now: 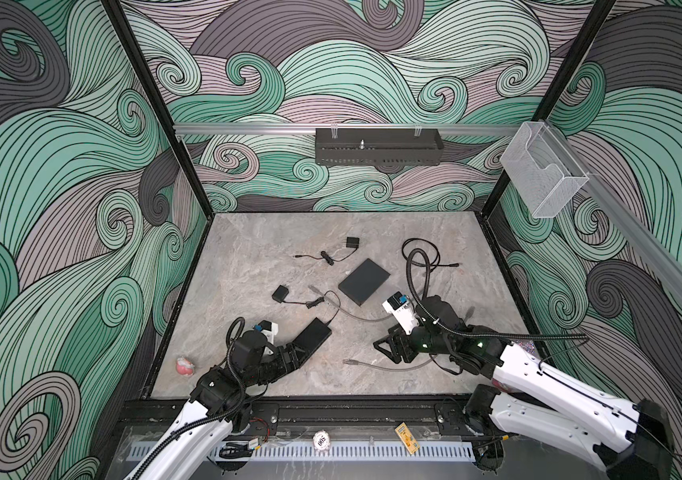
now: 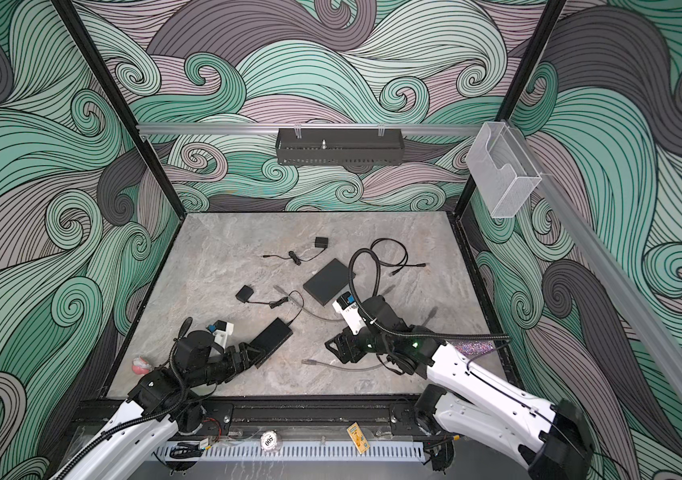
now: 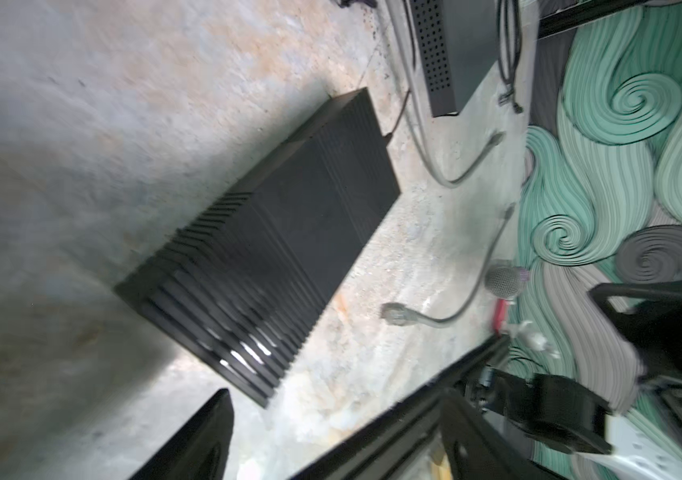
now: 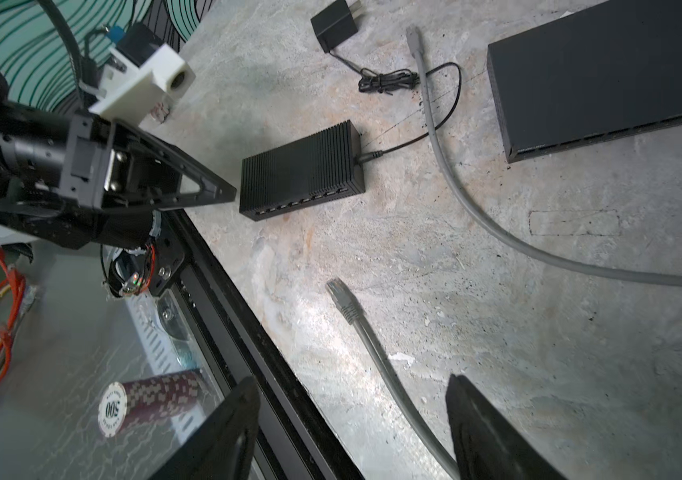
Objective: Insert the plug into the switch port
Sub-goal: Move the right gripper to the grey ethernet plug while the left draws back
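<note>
— Where does our right claw (image 4: 347, 384) stand?

— We see it spread wide and gripping nothing. The grey cable (image 4: 376, 365) runs up between its two fingers (image 4: 227, 432), and we cannot tell whether it touches either one. The plug (image 4: 337, 291) at the cable's end lies flat on the tabletop (image 4: 539, 332), out ahead of the fingertips and clear of them.

— And the switch (image 4: 302, 170)?

— It lies flat further out ahead of that claw, well past the plug. Its row of ports (image 4: 302, 201) runs along the long side turned toward our right claw. A thin black lead (image 4: 389, 149) is plugged into the short end farthest from our left claw (image 1: 304, 350).

— What is the left claw doing?

— It sits low at the switch's other short end, with its tips just beside the casing. In its own wrist view we see the ribbed casing out in front of the fingers, not between them. So we call it released and empty. That view is smeared, and we cannot tell whether a fingertip brushes the casing.

— Is anything else near us?

— A larger black box (image 4: 605, 75) lies beyond the switch, off to one side of our right claw. A second grey plug (image 4: 413, 33) rests just beside it.
</note>
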`<act>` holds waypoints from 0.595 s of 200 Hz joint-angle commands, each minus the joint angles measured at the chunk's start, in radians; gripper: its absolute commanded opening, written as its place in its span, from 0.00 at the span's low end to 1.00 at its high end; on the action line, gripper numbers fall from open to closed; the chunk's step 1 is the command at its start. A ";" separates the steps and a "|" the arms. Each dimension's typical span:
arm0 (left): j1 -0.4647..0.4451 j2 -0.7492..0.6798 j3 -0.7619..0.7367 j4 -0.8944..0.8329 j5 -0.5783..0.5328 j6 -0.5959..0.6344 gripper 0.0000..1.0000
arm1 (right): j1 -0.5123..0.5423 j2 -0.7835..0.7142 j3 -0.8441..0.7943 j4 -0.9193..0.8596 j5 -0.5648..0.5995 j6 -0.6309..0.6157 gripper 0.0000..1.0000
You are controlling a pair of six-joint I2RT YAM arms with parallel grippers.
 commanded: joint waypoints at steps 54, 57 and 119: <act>-0.007 -0.018 0.205 0.045 0.118 0.066 0.99 | 0.016 0.217 0.063 -0.100 0.014 -0.221 0.53; -0.007 -0.013 0.218 0.048 0.118 0.078 0.99 | 0.019 0.234 0.071 -0.108 0.012 -0.230 0.53; -0.007 0.304 0.569 -0.181 0.138 0.497 0.89 | 0.112 0.451 0.171 -0.197 0.099 -0.327 0.57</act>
